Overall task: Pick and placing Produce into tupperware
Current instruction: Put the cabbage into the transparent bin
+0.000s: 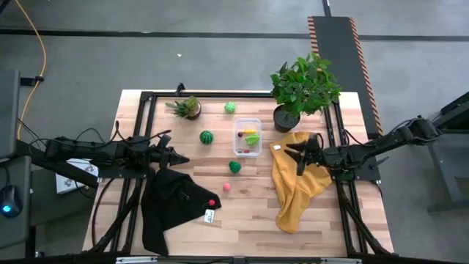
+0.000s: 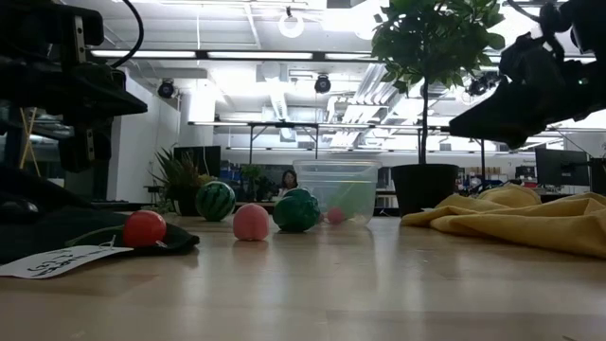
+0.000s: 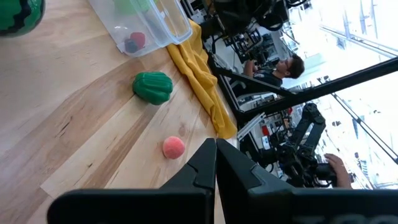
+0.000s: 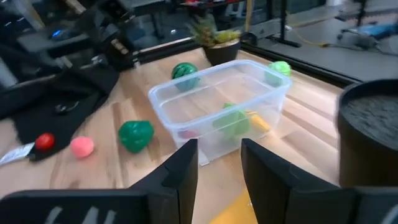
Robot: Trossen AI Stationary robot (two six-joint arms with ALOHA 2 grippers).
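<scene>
1. High view: clear container is sitting mid-table, rectangular with rounded corners, holding a yellow piece, a light-green piece and small red bits. Striped melon is lying left of it, a light-green ball up-left near the small plant, a dark-green piece just below the container, a pink ball below that, and a red ball is resting on the black cloth. Left gripper is hovering over the table left of the produce, fingers pressed together, holding nothing. Right gripper is hanging over the yellow cloth, right of the container, beside the big potted plant.

2. Low view: red ball is sitting on the black cloth; pink ball, dark-green piece and melon are all sitting on the wood in front of and beside the see-through container; yellow cloth is bunching on the right.

3. Left wrist view: own fingers are meeting in a closed point, empty. Dark-green piece and pink ball are lying ahead, container corner beyond.

4. Right wrist view: fingers are standing partly apart with nothing between them. Container is directly ahead, green and yellow pieces showing inside; dark-green piece, pink ball and red ball are lying outside it.
</scene>
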